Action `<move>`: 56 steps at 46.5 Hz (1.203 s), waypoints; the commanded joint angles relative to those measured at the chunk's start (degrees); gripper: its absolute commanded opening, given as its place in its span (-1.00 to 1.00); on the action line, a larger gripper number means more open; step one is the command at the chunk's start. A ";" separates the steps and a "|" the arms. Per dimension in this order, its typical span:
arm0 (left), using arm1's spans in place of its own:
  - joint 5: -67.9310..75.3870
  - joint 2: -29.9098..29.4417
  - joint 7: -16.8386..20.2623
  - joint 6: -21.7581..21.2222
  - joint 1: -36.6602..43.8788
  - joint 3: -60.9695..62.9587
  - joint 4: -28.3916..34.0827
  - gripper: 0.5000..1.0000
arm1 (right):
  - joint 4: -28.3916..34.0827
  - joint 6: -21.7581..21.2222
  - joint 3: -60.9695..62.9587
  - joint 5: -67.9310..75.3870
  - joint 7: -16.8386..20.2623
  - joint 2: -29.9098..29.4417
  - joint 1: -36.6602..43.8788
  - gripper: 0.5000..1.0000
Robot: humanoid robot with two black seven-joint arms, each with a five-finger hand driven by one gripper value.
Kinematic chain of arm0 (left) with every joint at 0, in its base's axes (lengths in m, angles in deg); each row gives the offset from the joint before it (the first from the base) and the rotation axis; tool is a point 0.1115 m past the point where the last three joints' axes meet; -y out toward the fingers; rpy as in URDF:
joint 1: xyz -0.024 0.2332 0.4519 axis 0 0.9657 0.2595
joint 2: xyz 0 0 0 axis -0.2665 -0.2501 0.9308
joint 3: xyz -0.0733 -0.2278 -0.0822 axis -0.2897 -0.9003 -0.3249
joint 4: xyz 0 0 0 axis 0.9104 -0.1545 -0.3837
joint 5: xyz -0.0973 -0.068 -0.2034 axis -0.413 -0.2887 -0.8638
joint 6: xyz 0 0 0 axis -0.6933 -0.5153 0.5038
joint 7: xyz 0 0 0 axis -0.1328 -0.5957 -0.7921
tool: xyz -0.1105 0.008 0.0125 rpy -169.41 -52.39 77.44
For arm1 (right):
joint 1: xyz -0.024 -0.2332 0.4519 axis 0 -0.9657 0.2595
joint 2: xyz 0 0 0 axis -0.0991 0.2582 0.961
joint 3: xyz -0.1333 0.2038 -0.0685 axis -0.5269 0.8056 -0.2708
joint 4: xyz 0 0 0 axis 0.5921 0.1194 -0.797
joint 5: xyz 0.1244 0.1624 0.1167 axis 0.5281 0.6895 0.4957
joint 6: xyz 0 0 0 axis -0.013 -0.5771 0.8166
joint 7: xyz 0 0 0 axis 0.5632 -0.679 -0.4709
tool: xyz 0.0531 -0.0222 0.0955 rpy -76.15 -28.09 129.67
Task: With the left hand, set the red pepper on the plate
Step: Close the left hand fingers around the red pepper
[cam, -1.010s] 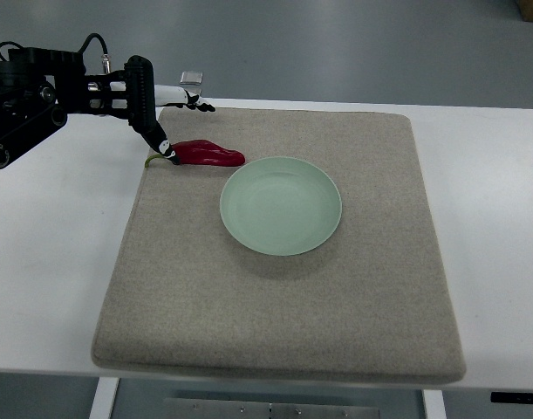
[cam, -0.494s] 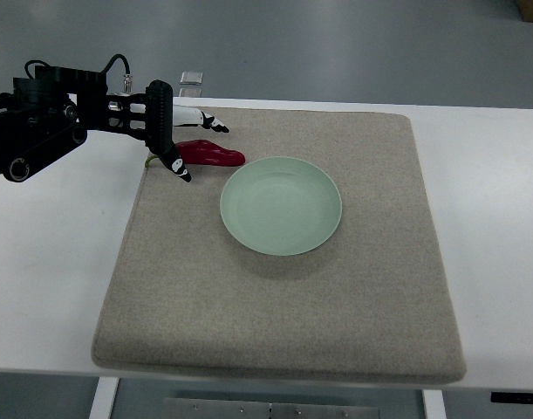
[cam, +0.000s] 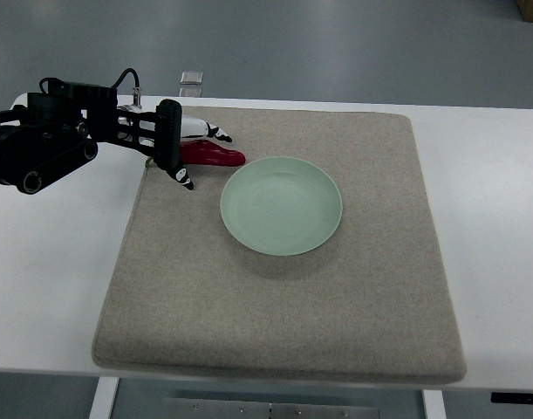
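Red pepper lies on the mat, just left of the plate, and the left hand has moved over it, fingers spread, ready to grab.

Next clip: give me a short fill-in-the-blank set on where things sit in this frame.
1. The red pepper lies on the ___, not on the plate.
2. The pale green plate holds ___.
3. The left hand is over the pepper's ___ end.
4. The mat lies on a ___ table.

Answers: mat; nothing; stem; white
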 commanded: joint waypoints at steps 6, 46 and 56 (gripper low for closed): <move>-0.59 -0.08 0.01 -1.04 -0.03 0.10 0.31 0.62 | 0.00 0.00 -0.03 0.00 0.00 0.00 0.03 0.71; 0.02 0.18 -0.08 -2.71 0.15 0.45 1.37 0.12 | 0.00 0.00 -0.03 0.00 0.00 0.00 0.03 0.72; 0.11 0.27 -0.08 -2.71 0.15 0.54 1.37 -0.20 | 0.00 0.00 -0.03 0.00 0.00 0.00 0.03 0.71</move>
